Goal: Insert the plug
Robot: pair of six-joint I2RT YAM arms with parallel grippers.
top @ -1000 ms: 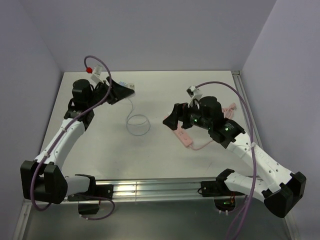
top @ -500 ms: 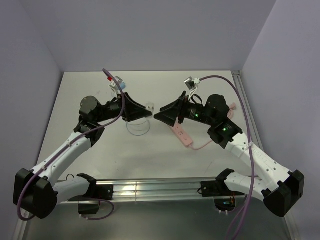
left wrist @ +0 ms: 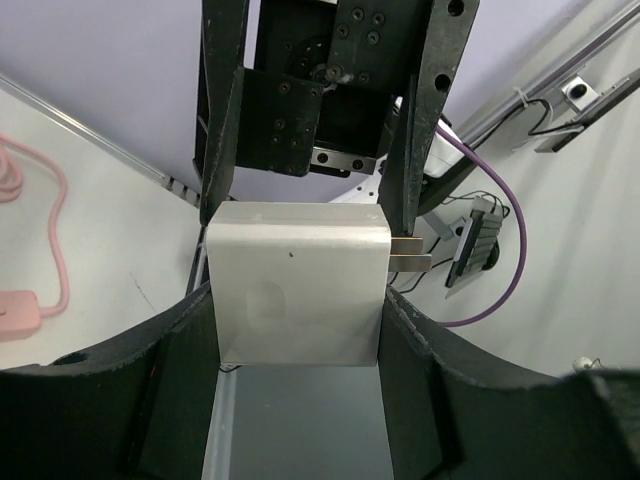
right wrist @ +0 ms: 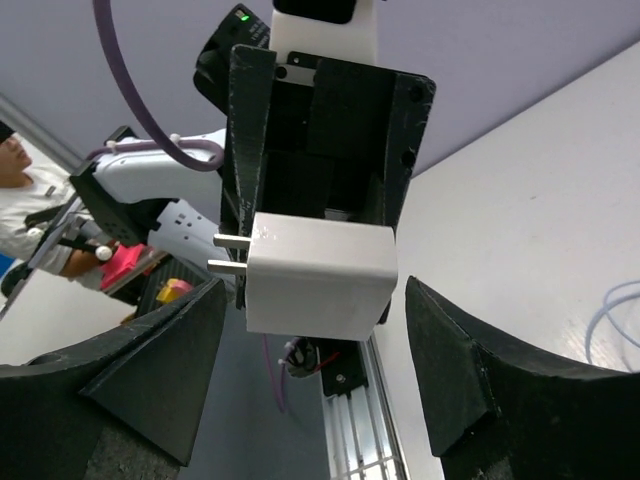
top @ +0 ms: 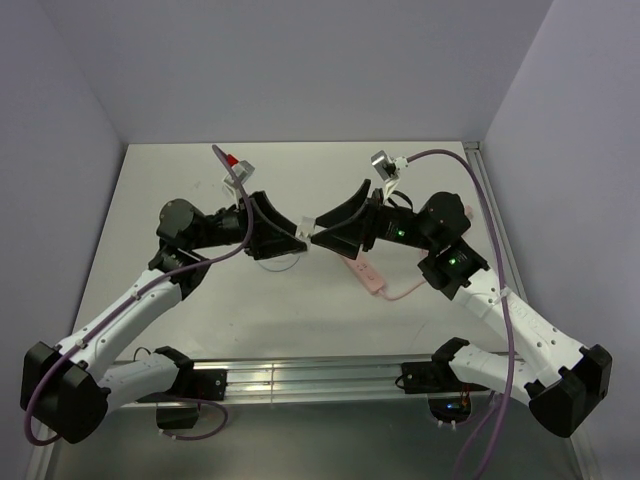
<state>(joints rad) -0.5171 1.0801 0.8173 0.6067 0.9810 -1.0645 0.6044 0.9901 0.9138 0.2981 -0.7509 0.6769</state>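
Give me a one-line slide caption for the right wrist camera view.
The left gripper holds a white rectangular two-pronged plug, flanked by the open black fingers of the right gripper.

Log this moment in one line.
left gripper: holding plug midair | right gripper: open around plug | power strip: on table

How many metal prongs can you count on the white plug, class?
2. Both stick out of the plug's left side in the right wrist view: upper prong, and lower prong just below it. None seem hidden.
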